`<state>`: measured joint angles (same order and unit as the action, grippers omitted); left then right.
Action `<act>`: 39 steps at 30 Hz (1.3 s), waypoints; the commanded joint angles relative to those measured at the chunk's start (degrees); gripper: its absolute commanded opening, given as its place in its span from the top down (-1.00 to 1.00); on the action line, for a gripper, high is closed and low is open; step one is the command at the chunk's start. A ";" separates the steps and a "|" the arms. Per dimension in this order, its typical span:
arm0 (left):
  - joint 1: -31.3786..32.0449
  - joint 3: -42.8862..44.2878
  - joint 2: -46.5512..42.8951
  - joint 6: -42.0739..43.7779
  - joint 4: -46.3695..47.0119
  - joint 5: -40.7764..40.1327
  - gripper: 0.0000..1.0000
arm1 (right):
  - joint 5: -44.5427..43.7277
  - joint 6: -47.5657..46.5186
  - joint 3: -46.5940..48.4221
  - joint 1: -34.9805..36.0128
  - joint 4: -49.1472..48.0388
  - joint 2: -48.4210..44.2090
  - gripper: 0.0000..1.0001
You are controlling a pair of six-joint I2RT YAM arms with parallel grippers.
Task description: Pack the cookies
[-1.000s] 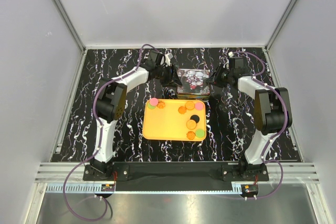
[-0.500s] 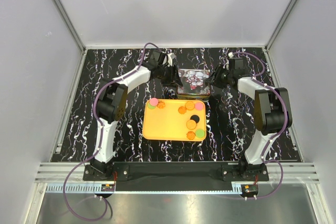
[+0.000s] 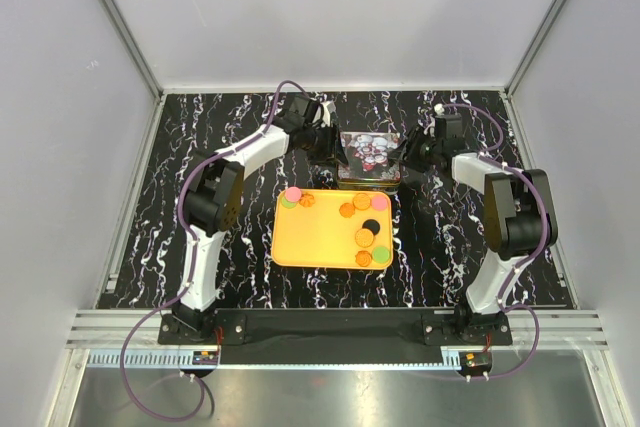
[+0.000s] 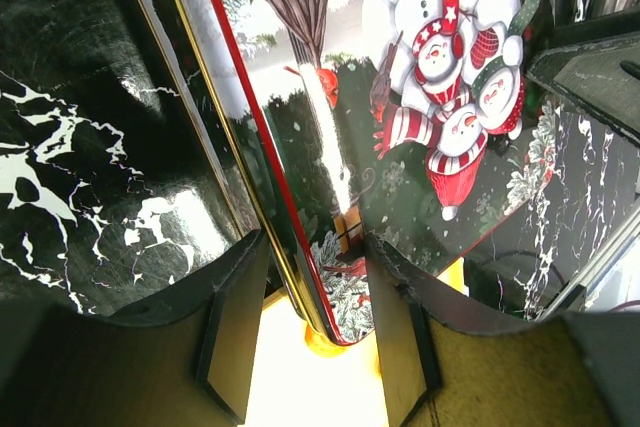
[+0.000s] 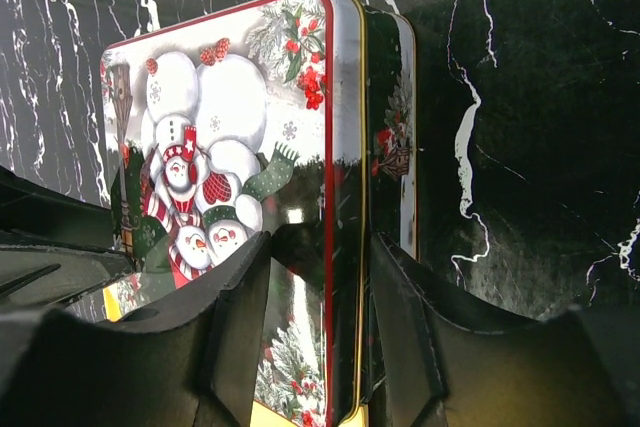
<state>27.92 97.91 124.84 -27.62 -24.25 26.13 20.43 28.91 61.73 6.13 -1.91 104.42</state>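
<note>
Several cookies (image 3: 361,237), mostly orange with pink, green and black ones, lie on the yellow-orange tray (image 3: 315,237). Behind the tray stands a closed tin with a snowman lid (image 3: 370,154). My left gripper (image 3: 333,150) is open at the tin's left edge. In the left wrist view its fingers (image 4: 235,332) straddle the lid's red rim (image 4: 290,207) with a gap on both sides. My right gripper (image 3: 405,155) is open at the tin's right edge. In the right wrist view its fingers (image 5: 400,337) straddle the lid rim (image 5: 328,197), one over the lid, one beside the wall.
The tabletop (image 3: 200,157) is black marble-patterned, with grey walls on three sides. The tray's far edge lies close to the tin's front. Cookies cluster along the tray's far edge and right side.
Both grippers have hardly moved. The tin, tray and cookies have not moved.
</note>
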 commanded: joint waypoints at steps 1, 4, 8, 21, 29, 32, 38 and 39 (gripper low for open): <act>1.26 -0.52 0.67 1.25 -2.29 -3.71 0.05 | 0.32 0.10 -2.67 0.99 0.70 -1.24 -0.04; 1.35 -1.05 0.85 0.81 -2.38 -5.03 0.05 | 0.40 0.27 -3.55 1.08 0.15 -1.50 -0.11; 1.78 -1.58 1.11 0.55 -2.91 -7.49 0.03 | 0.41 0.45 -5.30 0.99 -0.81 -1.94 -0.16; 1.78 -2.55 1.29 -1.03 -2.38 -8.64 -0.01 | 3.21 3.43 -11.28 0.55 -6.26 -0.97 -0.05; 1.70 -1.49 1.81 -1.74 -2.56 -9.43 -0.02 | 7.43 5.10 -16.89 -1.38 -10.30 -1.94 -0.10; 1.70 -1.06 1.90 -1.83 -2.99 -9.87 -0.02 | 8.40 5.98 -18.93 -2.44 -11.97 -3.43 -0.10; 1.87 -0.61 1.73 -2.26 -2.91 -10.31 -0.05 | 8.84 6.78 -22.00 -2.62 -13.99 -4.49 -0.08; 1.79 -0.61 1.64 -2.44 -2.91 -10.48 -0.05 | 8.84 7.21 -22.79 -2.53 -14.34 -4.66 -0.07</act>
<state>28.86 97.17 124.88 -30.74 -24.29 21.52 28.21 37.23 42.83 3.22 -23.53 99.18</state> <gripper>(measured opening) 0.526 0.546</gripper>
